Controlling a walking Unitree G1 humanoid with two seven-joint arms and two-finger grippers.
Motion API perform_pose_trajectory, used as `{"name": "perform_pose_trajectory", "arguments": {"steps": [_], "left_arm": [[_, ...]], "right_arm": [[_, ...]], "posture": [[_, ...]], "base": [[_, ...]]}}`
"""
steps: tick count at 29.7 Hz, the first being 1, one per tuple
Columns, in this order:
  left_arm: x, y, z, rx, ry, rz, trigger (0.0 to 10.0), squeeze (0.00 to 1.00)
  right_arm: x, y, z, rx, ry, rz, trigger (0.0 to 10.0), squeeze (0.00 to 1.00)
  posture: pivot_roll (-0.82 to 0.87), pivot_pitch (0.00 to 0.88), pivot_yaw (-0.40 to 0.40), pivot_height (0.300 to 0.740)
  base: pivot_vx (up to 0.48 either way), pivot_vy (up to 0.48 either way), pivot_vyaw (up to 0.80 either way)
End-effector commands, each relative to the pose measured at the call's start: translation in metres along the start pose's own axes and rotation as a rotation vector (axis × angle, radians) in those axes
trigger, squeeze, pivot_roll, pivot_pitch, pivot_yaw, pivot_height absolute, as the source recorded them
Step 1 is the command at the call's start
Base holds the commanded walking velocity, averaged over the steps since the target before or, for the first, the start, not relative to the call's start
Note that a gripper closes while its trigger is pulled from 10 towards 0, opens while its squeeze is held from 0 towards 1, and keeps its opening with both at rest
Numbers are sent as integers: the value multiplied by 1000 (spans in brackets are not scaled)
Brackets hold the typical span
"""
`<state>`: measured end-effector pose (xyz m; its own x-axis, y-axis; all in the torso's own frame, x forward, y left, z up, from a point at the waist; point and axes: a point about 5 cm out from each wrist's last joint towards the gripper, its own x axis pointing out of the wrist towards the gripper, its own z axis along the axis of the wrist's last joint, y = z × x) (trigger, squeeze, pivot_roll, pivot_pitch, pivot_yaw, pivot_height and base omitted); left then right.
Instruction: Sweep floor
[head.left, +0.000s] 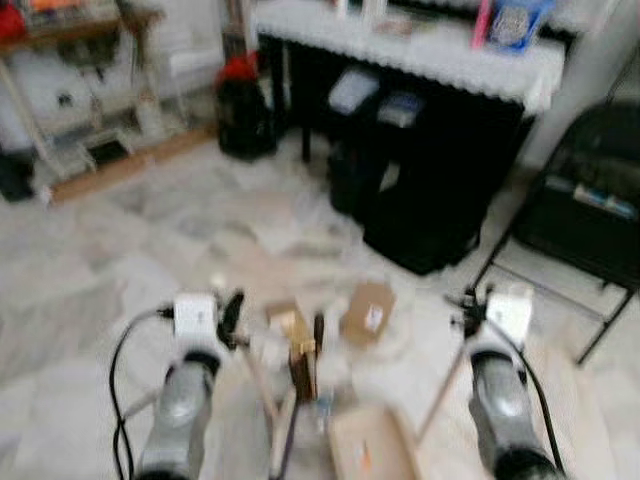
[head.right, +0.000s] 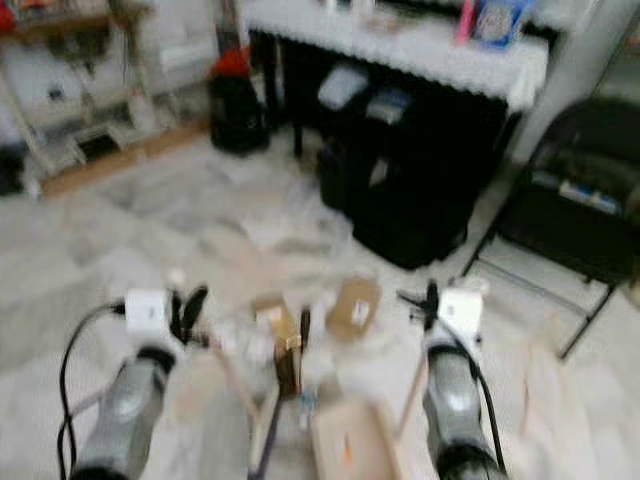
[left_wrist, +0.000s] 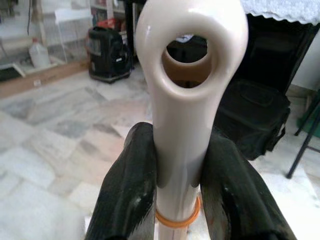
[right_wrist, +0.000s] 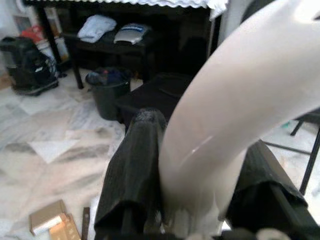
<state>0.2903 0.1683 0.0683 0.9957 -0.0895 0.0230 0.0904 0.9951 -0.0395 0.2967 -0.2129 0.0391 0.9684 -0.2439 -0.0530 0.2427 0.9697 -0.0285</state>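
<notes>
My left gripper (head.left: 232, 318) is shut on a cream broom handle (left_wrist: 190, 60) with a hanging hole at its end; the stick (head.left: 262, 388) slants down to the floor between my arms. My right gripper (head.left: 465, 310) is shut on the curved cream handle (right_wrist: 240, 85) of a dustpan (head.left: 372, 448), which rests on the floor near my feet. Litter lies on the marble floor ahead of the pan: a flat cardboard box (head.left: 367, 310), a smaller yellowish carton (head.left: 288, 323) and a brown packet (head.left: 303, 368). The head views are blurred.
A black table with a white lace cloth (head.left: 420, 50) stands ahead, with black bags (head.left: 440, 215) and a bin (right_wrist: 107, 90) under it. A black folding chair (head.left: 585, 200) is at the right. A black and red case (head.left: 245, 110) and shelves (head.left: 60, 90) are at the back left.
</notes>
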Motion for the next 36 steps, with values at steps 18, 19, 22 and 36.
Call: {"name": "perform_pose_trajectory", "arguments": {"steps": [18, 19, 22, 36], "left_arm": [[3, -3, 3, 9, -13, -9, 10000, 0], [2, -3, 3, 10, -12, -9, 10000, 0], [2, -2, 2, 11, -8, -12, 10000, 0], [2, 0, 5, 23, -14, -24, 10000, 0]], "right_arm": [[0, -27, 2, -71, -10, -76, 10000, 0], [0, -29, 2, -78, -9, -81, 10000, 0], [-1, -33, 1, -98, -6, -90, 10000, 0], [-2, -37, -1, -241, -5, -125, 10000, 0]], "posture": [[14, 0, -1, 740], [14, 0, -1, 740], [14, 0, 1, 740], [39, 0, 15, 740]], "base": [[145, 0, 0], [0, 0, 0], [0, 0, 0], [0, 0, 0]]}}
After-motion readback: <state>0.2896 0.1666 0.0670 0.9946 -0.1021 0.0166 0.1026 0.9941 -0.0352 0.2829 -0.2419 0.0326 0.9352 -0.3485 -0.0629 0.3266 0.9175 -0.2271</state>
